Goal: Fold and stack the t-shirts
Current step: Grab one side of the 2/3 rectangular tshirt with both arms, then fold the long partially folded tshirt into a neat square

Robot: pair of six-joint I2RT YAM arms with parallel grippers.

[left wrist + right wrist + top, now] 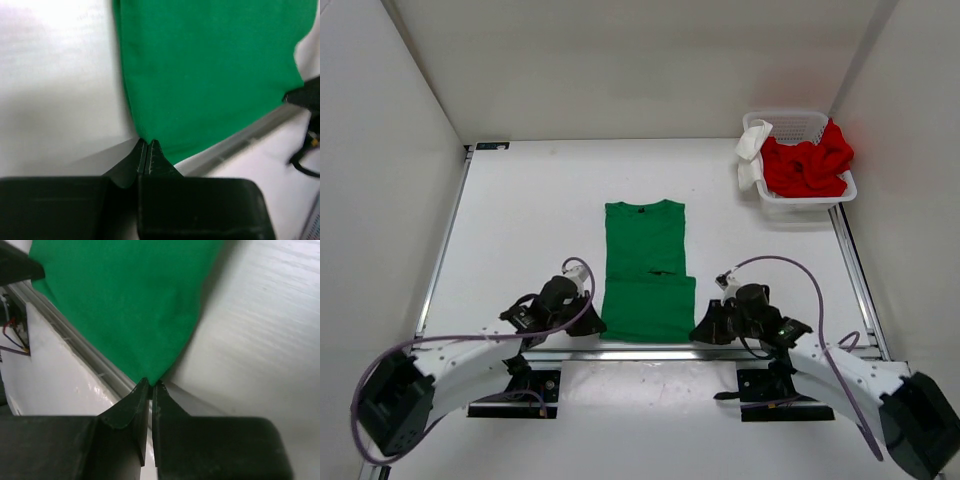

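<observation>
Green t-shirt (645, 270) lies lengthwise, collar far. Left hand (594, 328) pinches near-left hem corner, right hand (702, 333) near-right (both clamped onto cloth); fold likely runs away, toward collar.

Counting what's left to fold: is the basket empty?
Not empty: the basket holds the crumpled red t-shirt, and the white t-shirt hangs over its left rim.

Plain white walls (620, 60), white table (520, 220), even light
</observation>
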